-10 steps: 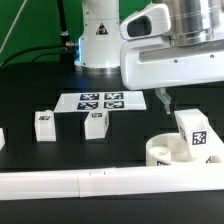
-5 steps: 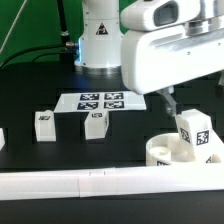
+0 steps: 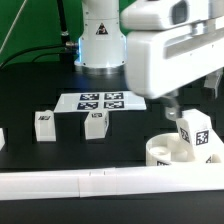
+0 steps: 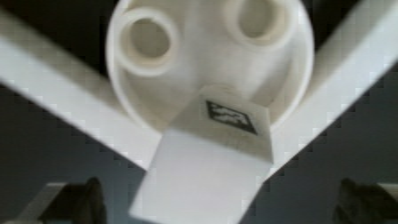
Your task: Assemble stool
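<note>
Black desk (image 3: 30,95) is carrying the white stool parts. The round seat disc (image 3: 160,153), with round holes in it, is lying at the exterior view's right. One blocky leg (image 3: 195,133) with a black-and-white tag is leaning on it. The gripper (image 4: 217,203) is hanging over that leg, fingers spread wide, seemingly holding nothing.

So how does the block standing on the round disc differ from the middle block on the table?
The upright leg stands on end in the seat disc; the middle leg sits low on the table, away from the seat disc. The upright leg is right below the open gripper; the middle leg is far from it. Both are white blocks with a black-and-white tag.
</note>
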`<act>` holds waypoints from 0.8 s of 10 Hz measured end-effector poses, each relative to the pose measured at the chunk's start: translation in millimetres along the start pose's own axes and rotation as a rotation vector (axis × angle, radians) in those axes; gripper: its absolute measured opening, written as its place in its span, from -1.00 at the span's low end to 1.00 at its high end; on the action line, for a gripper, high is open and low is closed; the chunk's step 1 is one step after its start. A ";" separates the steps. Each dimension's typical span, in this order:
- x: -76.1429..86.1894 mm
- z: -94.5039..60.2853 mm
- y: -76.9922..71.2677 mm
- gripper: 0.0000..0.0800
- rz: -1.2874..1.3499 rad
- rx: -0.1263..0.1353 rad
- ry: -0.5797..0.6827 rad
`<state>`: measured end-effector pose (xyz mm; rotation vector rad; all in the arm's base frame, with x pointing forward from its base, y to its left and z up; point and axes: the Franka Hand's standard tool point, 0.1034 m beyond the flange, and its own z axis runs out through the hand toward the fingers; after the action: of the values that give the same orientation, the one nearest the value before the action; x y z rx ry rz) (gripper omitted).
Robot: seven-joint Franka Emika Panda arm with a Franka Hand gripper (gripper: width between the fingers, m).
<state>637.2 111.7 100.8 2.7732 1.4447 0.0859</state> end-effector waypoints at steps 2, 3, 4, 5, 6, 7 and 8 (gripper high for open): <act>1.9 2.2 -2.9 0.62 -0.162 -0.015 -0.021; 0.5 2.4 -1.7 0.62 -0.192 -0.015 -0.022; -0.2 2.5 -1.0 0.62 -0.272 -0.018 -0.028; -1.5 3.2 0.1 0.62 -0.344 -0.020 -0.033; -0.1 6.9 3.8 0.62 -0.496 -0.041 -0.034; -2.4 13.2 5.7 0.62 -0.627 -0.037 -0.042; -5.2 21.4 5.4 0.62 -0.687 -0.031 -0.048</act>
<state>639.8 104.6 79.5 2.0820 2.2447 0.0306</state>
